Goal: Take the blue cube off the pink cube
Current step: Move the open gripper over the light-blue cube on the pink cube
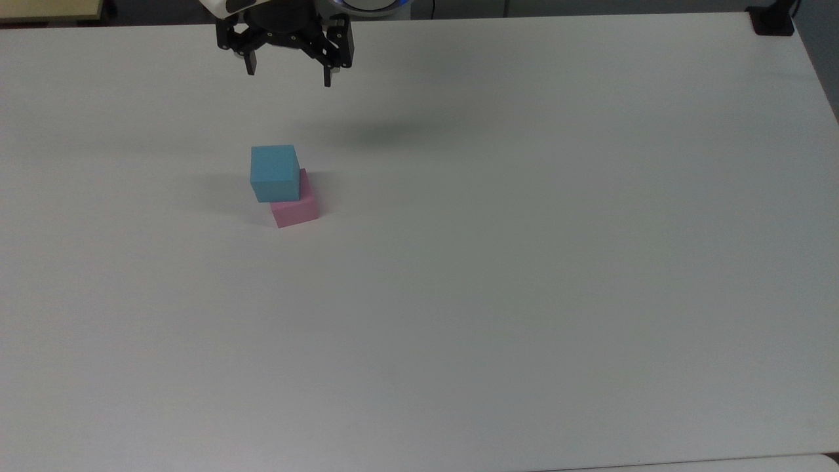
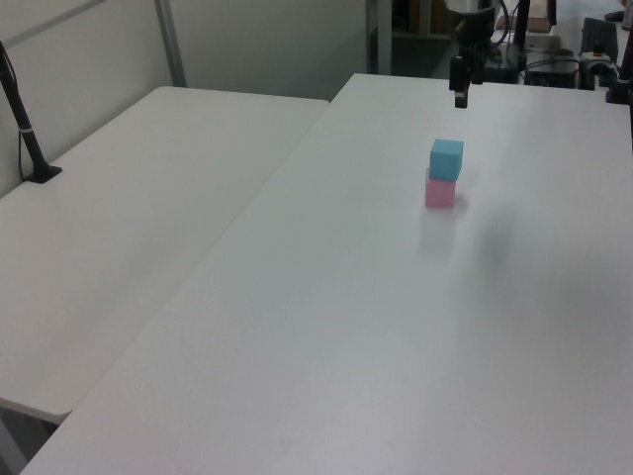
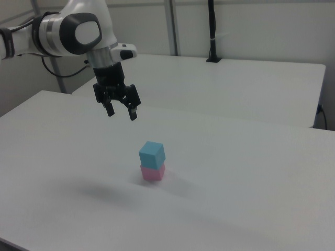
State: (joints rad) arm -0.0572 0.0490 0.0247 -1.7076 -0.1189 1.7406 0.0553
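Blue cube sits stacked on the pink cube, left of centre in the top view's upper half, on the white table; in the right view the pair stands at centre frame, the blue cube turned slightly off square from the pink cube. Gripper hangs at the top view's upper edge, well apart from the stack, fingers spread wide and holding nothing; in the right view the gripper is up and to the left of the cubes.
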